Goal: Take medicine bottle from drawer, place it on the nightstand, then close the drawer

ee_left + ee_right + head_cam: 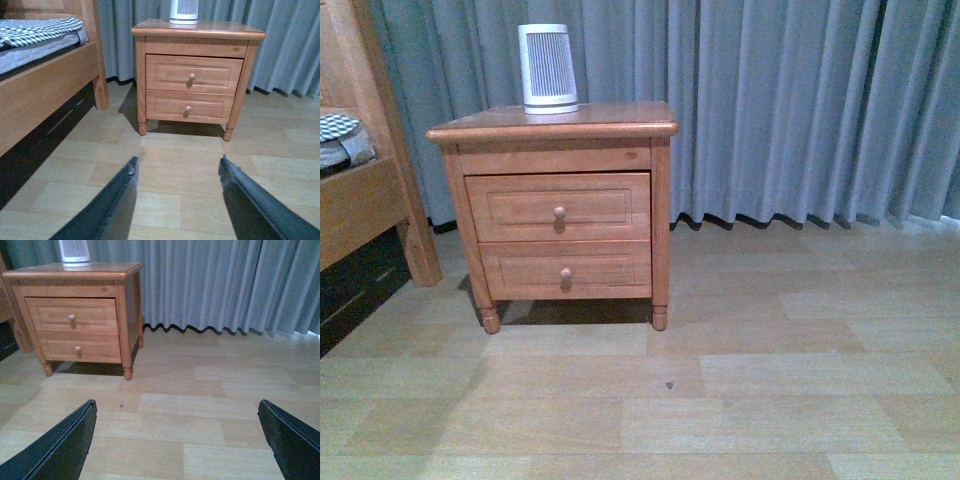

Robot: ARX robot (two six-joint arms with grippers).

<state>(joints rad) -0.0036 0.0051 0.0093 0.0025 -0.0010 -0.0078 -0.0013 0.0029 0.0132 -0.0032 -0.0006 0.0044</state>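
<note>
The nightstand [552, 125] stands on the wood floor before grey curtains. It also shows in the left wrist view as the nightstand [198, 30] and in the right wrist view as the nightstand [70, 272]. Its upper drawer [520, 207] is shut, with a round knob [559, 212]. The drawer [170, 72] and drawer [50, 315] look the same from the wrists. The medicine bottle is hidden. My left gripper [177, 164] hovers open over bare floor, well short of the nightstand. My right gripper [176, 406] is open too, off to the nightstand's right. Neither arm shows in the front view.
A tall white ribbed appliance [547, 67] stands on the nightstand top. A shallower lower drawer [520, 268] sits shut beneath. A wooden bed frame [365, 195] with bedding [40, 30] stands to the left. Curtains [800, 100] hang behind.
</note>
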